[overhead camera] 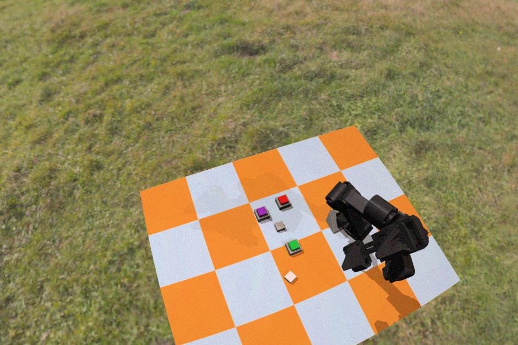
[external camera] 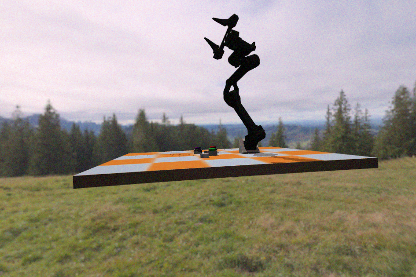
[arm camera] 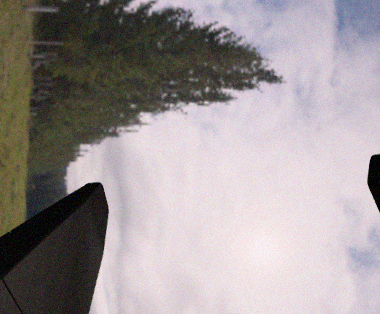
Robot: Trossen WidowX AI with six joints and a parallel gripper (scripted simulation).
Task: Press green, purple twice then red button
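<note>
Arm reared high above orange-and-grey checkered table (overhead camera: pixel 227 243), black fingers (external camera: pixel 221 34) spread wide, grasping nothing. Square green button (overhead camera: pixel 294 245) just beyond small grey block (overhead camera: pixel 280 226): rigid, springy cap. Press top centre.

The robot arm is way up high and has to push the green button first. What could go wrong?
1. The gripper is open wide, so a spread finger might clip the grey block near the green button.
2. The purple button and red button sit close together, so the wrong one might get pushed.
</note>
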